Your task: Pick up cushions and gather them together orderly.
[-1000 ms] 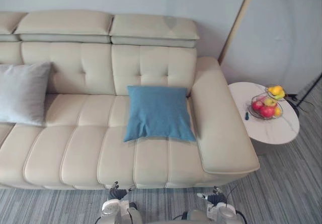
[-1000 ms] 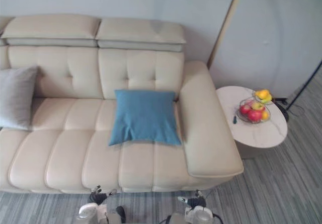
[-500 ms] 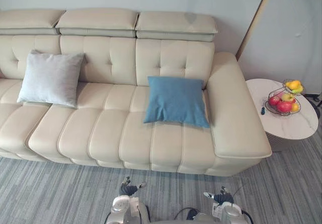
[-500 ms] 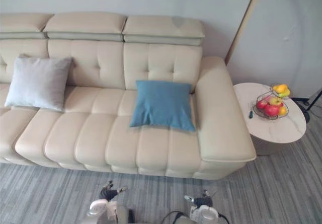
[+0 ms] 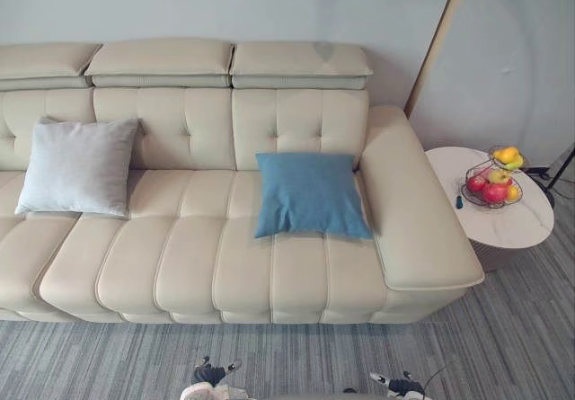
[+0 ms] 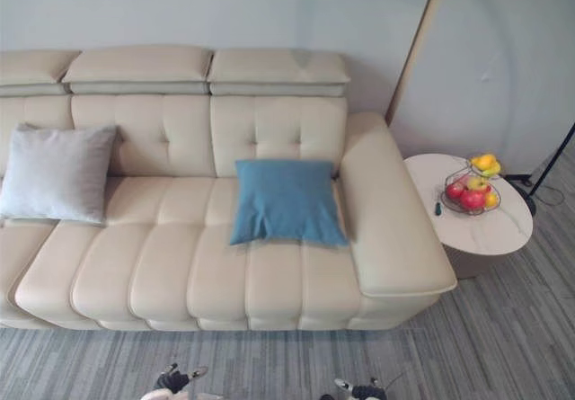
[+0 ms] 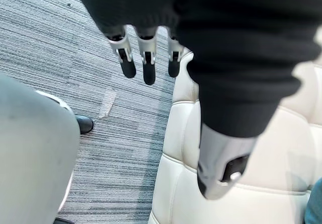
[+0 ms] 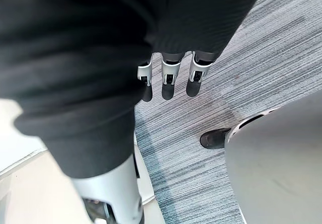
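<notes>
Lower edge of frame: left hand and right hand hang over the striped carpet, fingers straight, holding nothing. Centre: blue cushion lies on the sofa seat, just beside the right armrest. Left of frame: grey cushion leans against the backrest, well apart from the blue cushion. Far right: side table carrying a fruit basket

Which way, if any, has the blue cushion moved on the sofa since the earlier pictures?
No. The blue cushion still lies beside the sofa's right armrest; only the camera shifted.
</notes>
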{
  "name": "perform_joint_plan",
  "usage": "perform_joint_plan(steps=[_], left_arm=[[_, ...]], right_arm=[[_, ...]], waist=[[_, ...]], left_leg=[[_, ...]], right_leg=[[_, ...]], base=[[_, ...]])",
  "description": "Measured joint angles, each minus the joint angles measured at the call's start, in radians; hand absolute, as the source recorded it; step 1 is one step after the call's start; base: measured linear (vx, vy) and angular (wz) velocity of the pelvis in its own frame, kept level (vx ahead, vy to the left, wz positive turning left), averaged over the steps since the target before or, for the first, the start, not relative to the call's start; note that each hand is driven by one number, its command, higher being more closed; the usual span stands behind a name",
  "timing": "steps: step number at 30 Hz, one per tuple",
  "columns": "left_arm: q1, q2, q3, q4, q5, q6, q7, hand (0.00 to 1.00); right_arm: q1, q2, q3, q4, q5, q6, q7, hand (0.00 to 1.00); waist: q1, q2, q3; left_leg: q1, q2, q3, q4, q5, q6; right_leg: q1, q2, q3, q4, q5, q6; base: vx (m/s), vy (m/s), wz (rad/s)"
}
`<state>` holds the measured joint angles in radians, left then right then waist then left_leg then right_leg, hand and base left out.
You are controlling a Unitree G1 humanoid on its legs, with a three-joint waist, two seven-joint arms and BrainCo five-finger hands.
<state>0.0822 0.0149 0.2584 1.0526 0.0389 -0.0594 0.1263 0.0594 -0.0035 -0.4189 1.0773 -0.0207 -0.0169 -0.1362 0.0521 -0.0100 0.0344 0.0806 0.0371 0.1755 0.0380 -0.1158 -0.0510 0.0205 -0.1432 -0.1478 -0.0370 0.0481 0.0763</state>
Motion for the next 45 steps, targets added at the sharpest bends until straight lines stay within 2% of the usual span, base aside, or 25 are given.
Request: perform_joint_plan(steps=[10,15,18,21,25,26,27,28,29,30,31,32,34,35,37,38,39,40,41,42,43,45], left_arm=[[0.0,0.006,0.0,0.001,0.0,0.001,-0.009,0.0],[-0.001,0.008,-0.003,0.003,0.0,0.009,-0.023,0.0],[-0.008,0.001,-0.003,0.0,-0.001,0.009,-0.028,0.0],[-0.019,-0.003,-0.002,0.0,-0.003,0.007,-0.036,0.0],[-0.028,-0.004,0.026,-0.002,-0.016,0.007,-0.037,0.0],[-0.028,-0.004,0.036,-0.002,-0.019,0.007,-0.036,0.0],[-0.029,-0.004,0.038,-0.006,-0.021,0.007,-0.035,0.0],[-0.029,-0.002,0.038,-0.009,-0.021,0.007,-0.035,0.0],[-0.029,0.007,0.037,-0.013,-0.021,0.008,-0.035,0.0],[-0.031,0.012,0.036,-0.021,-0.022,0.009,-0.035,0.0],[-0.03,0.008,0.036,-0.019,-0.022,0.009,-0.035,0.0],[-0.034,-0.004,0.034,-0.018,-0.022,0.012,-0.037,0.0],[-0.052,-0.017,0.014,-0.018,-0.022,0.01,-0.037,0.0],[-0.059,-0.012,-0.003,-0.009,-0.022,0.009,-0.04,0.0],[-0.061,-0.015,-0.007,0.003,-0.022,0.01,-0.044,0.0],[-0.064,-0.017,0.024,-0.003,-0.03,0.011,-0.042,0.0],[-0.064,-0.024,0.06,-0.022,-0.049,0.009,-0.043,0.0],[-0.062,-0.03,0.078,-0.029,-0.06,0.007,-0.042,0.0],[-0.06,-0.033,0.081,-0.04,-0.067,0.005,-0.041,0.0],[-0.057,-0.032,0.076,-0.044,-0.087,0.0,-0.042,0.0],[-0.053,-0.029,0.076,-0.046,-0.104,-0.002,-0.043,0.0],[-0.045,-0.027,0.08,-0.062,-0.12,-0.002,-0.043,0.0]], right_arm=[[0.016,0.0,0.001,0.0,-0.001,0.01,0.002,0.0],[0.018,0.0,0.012,-0.018,-0.001,0.017,0.004,0.0],[0.026,0.0,0.033,-0.048,-0.001,0.023,0.004,0.0],[0.026,-0.002,0.05,-0.07,-0.001,0.025,0.0,0.0],[0.016,0.0,0.103,-0.098,-0.003,0.025,0.0,0.0],[0.014,-0.001,0.126,-0.114,-0.007,0.025,0.0,0.0],[-0.003,0.0,0.128,-0.118,-0.009,0.026,0.0,0.0],[-0.007,0.002,0.127,-0.119,-0.009,0.025,0.0,0.0],[-0.011,0.007,0.125,-0.119,-0.01,0.024,-0.001,0.0],[0.004,0.009,0.125,-0.115,-0.02,0.025,-0.001,0.0],[0.004,0.004,0.125,-0.113,-0.021,0.024,-0.001,0.0],[0.001,0.001,0.102,-0.119,-0.019,0.019,-0.001,0.0],[-0.005,-0.004,0.065,-0.123,-0.019,0.013,-0.001,0.0],[-0.01,-0.006,0.057,-0.115,-0.019,0.01,0.0,0.0],[-0.012,-0.004,0.046,-0.103,-0.019,0.01,-0.001,0.0],[-0.011,0.003,0.039,-0.102,-0.015,0.011,-0.003,0.0],[-0.012,0.004,0.041,-0.1,-0.008,0.016,-0.004,0.0],[-0.012,0.004,0.042,-0.101,-0.001,0.017,-0.006,0.0],[-0.012,0.004,0.044,-0.099,0.002,0.017,-0.008,0.0],[-0.017,0.002,0.049,-0.081,0.004,0.016,-0.011,0.0],[-0.02,0.003,0.053,-0.076,0.005,0.022,-0.014,0.0],[-0.024,0.003,0.075,-0.08,0.021,0.021,-0.02,0.0]], waist=[[-0.012,-0.009,0.007],[-0.025,-0.006,0.015],[-0.027,-0.009,0.04],[-0.027,-0.004,0.042],[-0.025,-0.004,0.068],[-0.024,-0.003,0.07],[-0.018,0.007,0.07],[-0.017,0.004,0.073],[-0.019,-0.009,0.075],[-0.013,-0.021,0.069],[-0.013,-0.016,0.068],[-0.019,-0.005,0.07],[-0.035,0.022,0.082],[-0.04,0.025,0.084],[-0.045,0.018,0.085],[-0.045,0.018,0.093],[-0.038,0.017,0.108],[-0.03,0.02,0.114],[-0.02,0.024,0.117],[0.002,0.023,0.117],[0.01,0.02,0.118],[0.011,0.013,0.122]], left_leg=[[0.025,0.004,0.013,-0.004,0.0,0.0],[0.041,0.023,0.064,0.002,-0.003,-0.005],[0.04,0.036,0.083,0.063,-0.04,-0.021],[-0.013,0.04,0.038,0.128,-0.08,-0.022],[-0.012,0.076,0.209,0.169,-0.14,-0.039],[-0.012,0.103,0.303,0.187,-0.154,-0.035],[-0.008,0.134,0.387,0.196,-0.157,-0.038],[-0.002,0.145,0.424,0.197,-0.156,-0.039],[0.017,0.158,0.476,0.209,-0.153,-0.045],[0.026,0.162,0.503,0.232,-0.152,-0.046],[0.034,0.163,0.507,0.238,-0.151,-0.045],[0.048,0.163,0.518,0.226,-0.147,-0.05],[0.093,0.155,0.527,0.204,-0.145,-0.055],[0.099,0.155,0.524,0.22,-0.13,-0.075],[0.074,0.206,0.492,0.375,-0.108,-0.066],[0.003,0.277,0.428,0.587,-0.074,-0.004],[-0.061,0.325,0.359,0.771,-0.106,0.066],[-0.093,0.323,0.31,0.828,-0.126,0.073],[-0.141,0.299,0.238,0.878,-0.15,0.051],[-0.207,0.244,0.156,0.882,-0.176,0.014],[-0.267,0.186,0.085,0.834,-0.203,0.002],[-0.32,0.108,-0.005,0.735,-0.215,-0.009]], right_leg=[[0.018,0.002,0.006,0.0,0.0,0.0],[0.018,0.009,0.031,0.015,0.0,0.002],[-0.003,0.028,0.086,0.045,-0.01,0.004],[-0.07,0.045,0.153,0.06,-0.011,0.002],[-0.152,0.094,0.283,0.096,0.014,-0.012],[-0.19,0.104,0.27,0.117,0.004,-0.033],[-0.25,0.1,0.169,0.201,-0.014,-0.07],[-0.276,0.093,0.098,0.252,-0.028,-0.08],[-0.298,0.071,-0.068,0.321,-0.055,-0.104],[-0.295,0.047,-0.251,0.334,-0.088,-0.152],[-0.287,0.027,-0.365,0.346,-0.109,-0.194],[-0.277,0.008,-0.47,0.365,-0.144,-0.212],[-0.278,0.0,-0.482,0.416,-0.201,-0.197],[-0.278,0.002,-0.463,0.445,-0.231,-0.196],[-0.254,0.014,-0.442,0.457,-0.265,-0.199],[-0.207,0.039,-0.428,0.43,-0.274,-0.201],[-0.162,0.073,-0.393,0.408,-0.284,-0.206],[-0.142,0.086,-0.373,0.402,-0.292,-0.213],[-0.121,0.101,-0.347,0.393,-0.3,-0.216],[-0.105,0.119,-0.3,0.388,-0.314,-0.223],[-0.088,0.137,-0.25,0.377,-0.323,-0.213],[-0.072,0.152,-0.187,0.372,-0.324,-0.198]], base=[[-0.01,-0.002,-0.02],[-0.04,-0.024,-0.2],[-0.08,-0.018,-0.4],[-0.06,-0.018,-0.62],[-0.07,0.015,-1.33],[-0.02,0.007,-1.96],[0.03,-0.003,-2.04],[0.13,-0.017,-1.8],[0.19,-0.065,-1.67],[0.19,-0.097,-1.77],[0.19,-0.197,-1.53],[0.16,-0.182,-1.04],[0.19,-0.129,-0.52],[0.17,-0.092,-0.34],[0.22,-0.198,-0.3],[0.26,-0.291,-0.36],[0.22,-0.261,-0.47],[0.15,-0.18,-0.72],[0.14,-0.115,-1.07],[0.22,-0.068,-1.46],[0.23,-0.045,-1.5],[0.2,0.015,-1.15]])
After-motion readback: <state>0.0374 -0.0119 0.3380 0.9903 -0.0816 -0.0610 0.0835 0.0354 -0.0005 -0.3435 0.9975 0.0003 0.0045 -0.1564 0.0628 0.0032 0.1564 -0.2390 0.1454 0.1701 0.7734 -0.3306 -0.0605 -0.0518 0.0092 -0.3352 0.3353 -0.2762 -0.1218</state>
